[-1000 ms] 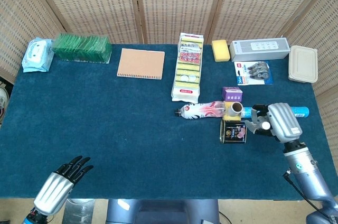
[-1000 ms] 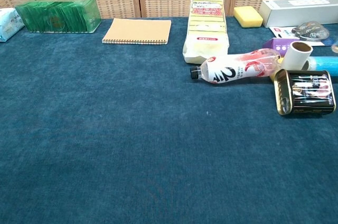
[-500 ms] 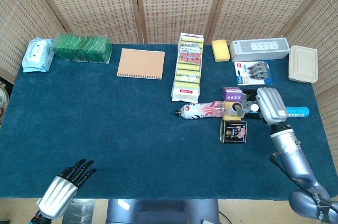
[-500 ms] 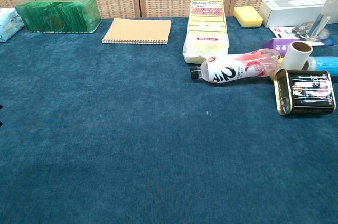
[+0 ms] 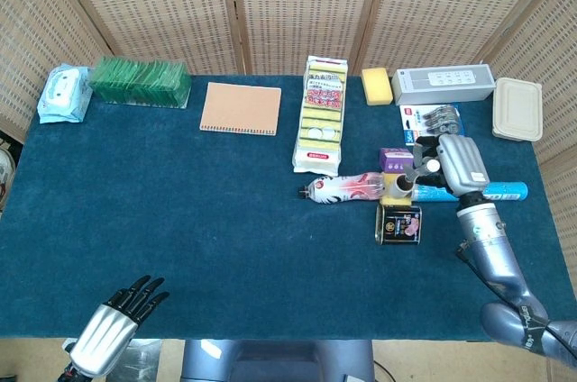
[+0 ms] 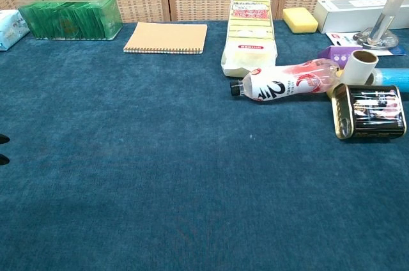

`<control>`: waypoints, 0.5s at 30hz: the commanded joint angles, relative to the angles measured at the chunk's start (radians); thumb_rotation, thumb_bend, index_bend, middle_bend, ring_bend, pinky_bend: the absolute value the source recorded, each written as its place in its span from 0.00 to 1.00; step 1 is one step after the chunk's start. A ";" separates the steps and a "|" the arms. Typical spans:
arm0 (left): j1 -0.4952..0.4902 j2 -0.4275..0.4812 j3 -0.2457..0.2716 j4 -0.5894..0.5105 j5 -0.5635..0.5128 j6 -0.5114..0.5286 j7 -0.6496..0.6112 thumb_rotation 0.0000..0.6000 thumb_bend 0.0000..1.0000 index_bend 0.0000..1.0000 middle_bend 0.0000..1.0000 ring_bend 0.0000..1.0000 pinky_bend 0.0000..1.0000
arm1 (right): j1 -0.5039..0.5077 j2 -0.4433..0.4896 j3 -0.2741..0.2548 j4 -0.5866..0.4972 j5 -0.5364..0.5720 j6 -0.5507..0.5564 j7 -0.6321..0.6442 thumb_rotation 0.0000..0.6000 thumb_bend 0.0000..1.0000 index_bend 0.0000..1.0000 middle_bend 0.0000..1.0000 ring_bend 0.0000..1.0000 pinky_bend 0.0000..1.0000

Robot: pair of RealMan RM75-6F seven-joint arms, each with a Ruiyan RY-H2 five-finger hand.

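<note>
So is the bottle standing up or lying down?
Lying down. The bottle rests on its side on the table, cap pointing left.

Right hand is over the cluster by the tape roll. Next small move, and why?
Probably lower the right hand slightly onto the tape roll. Its fingers look apart and hold a clear tube-like object, just right of the roll, which stands between the bottle and the can.

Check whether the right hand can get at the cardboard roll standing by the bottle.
Probably not yet. The right hand hovers just beside the cardboard roll, fingers toward it, a clear tube-like object it holds between them. The bottle, purple box and tin crowd the roll's other sides.
</note>
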 commanded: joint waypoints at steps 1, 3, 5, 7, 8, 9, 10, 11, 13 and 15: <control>0.001 0.000 0.000 -0.001 -0.002 0.002 0.002 1.00 0.28 0.22 0.18 0.16 0.41 | 0.014 -0.026 0.003 0.052 0.023 -0.032 0.024 1.00 0.47 0.91 1.00 1.00 1.00; 0.001 0.000 0.000 -0.001 -0.003 0.002 0.002 1.00 0.28 0.22 0.18 0.16 0.41 | 0.015 -0.032 0.000 0.064 0.022 -0.035 0.029 1.00 0.47 0.91 1.00 1.00 1.00; 0.000 0.000 0.000 -0.001 -0.003 0.002 0.003 1.00 0.28 0.22 0.18 0.16 0.41 | 0.014 -0.037 -0.005 0.071 0.017 -0.035 0.030 1.00 0.47 0.91 1.00 1.00 1.00; -0.001 0.001 0.001 -0.001 -0.004 0.001 0.002 1.00 0.28 0.22 0.18 0.16 0.41 | 0.013 -0.041 -0.008 0.072 0.014 -0.034 0.029 1.00 0.47 0.91 1.00 1.00 1.00; -0.001 0.001 0.001 -0.002 -0.004 0.001 0.002 1.00 0.28 0.22 0.18 0.16 0.41 | 0.013 -0.042 -0.009 0.072 0.013 -0.034 0.028 1.00 0.47 0.91 1.00 1.00 1.00; -0.001 0.001 0.001 -0.001 -0.004 0.002 0.003 1.00 0.28 0.22 0.18 0.16 0.41 | 0.012 -0.044 -0.011 0.072 0.012 -0.033 0.026 1.00 0.47 0.91 1.00 1.00 1.00; 0.000 0.002 0.002 -0.001 -0.003 0.003 0.003 1.00 0.28 0.22 0.18 0.16 0.41 | 0.012 -0.045 -0.013 0.076 0.011 -0.034 0.024 1.00 0.47 0.91 1.00 1.00 1.00; 0.000 0.002 0.002 -0.002 -0.003 0.004 0.003 1.00 0.28 0.22 0.18 0.16 0.41 | 0.012 -0.047 -0.014 0.078 0.010 -0.035 0.025 1.00 0.47 0.91 1.00 1.00 1.00; 0.000 0.003 0.002 -0.002 -0.002 0.006 0.002 1.00 0.28 0.22 0.18 0.16 0.41 | 0.012 -0.050 -0.017 0.081 0.008 -0.036 0.025 1.00 0.47 0.91 1.00 1.00 1.00; 0.000 0.003 0.003 -0.002 -0.003 0.008 0.002 1.00 0.28 0.22 0.18 0.16 0.41 | 0.016 -0.057 -0.018 0.090 0.008 -0.039 0.022 1.00 0.47 0.91 1.00 1.00 1.00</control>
